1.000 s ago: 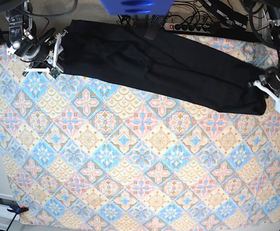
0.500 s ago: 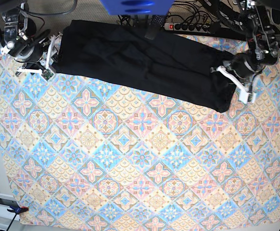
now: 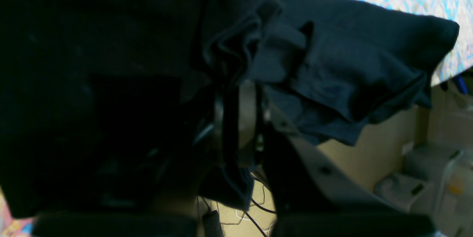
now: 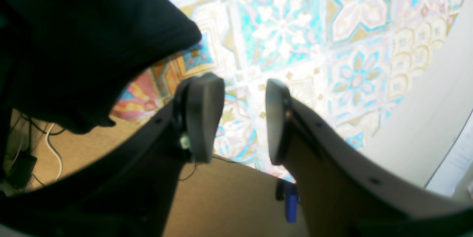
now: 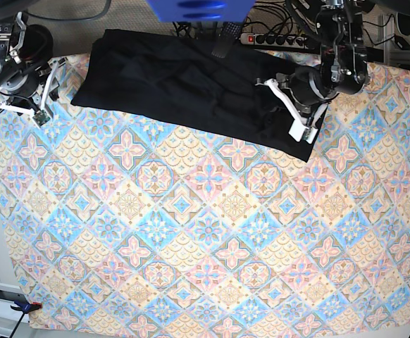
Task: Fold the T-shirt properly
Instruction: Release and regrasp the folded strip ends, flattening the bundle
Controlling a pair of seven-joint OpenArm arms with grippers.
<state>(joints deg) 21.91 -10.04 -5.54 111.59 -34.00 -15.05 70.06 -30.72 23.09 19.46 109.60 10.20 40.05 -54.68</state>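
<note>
The plain black short-sleeved cotton T-shirt (image 5: 191, 84) lies across the far part of the patterned tablecloth (image 5: 205, 232). The left gripper (image 5: 289, 105) sits on the shirt's right end in the base view. The right gripper (image 5: 39, 91) stands apart, beyond its left end.

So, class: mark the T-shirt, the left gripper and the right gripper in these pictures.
T-shirt (image 5: 170, 81), base view, middle of the flat cloth.
Left gripper (image 5: 289, 105), base view, between its tips, where it pinches the cloth.
Right gripper (image 4: 244, 118), right wrist view, gap between its pads.
</note>
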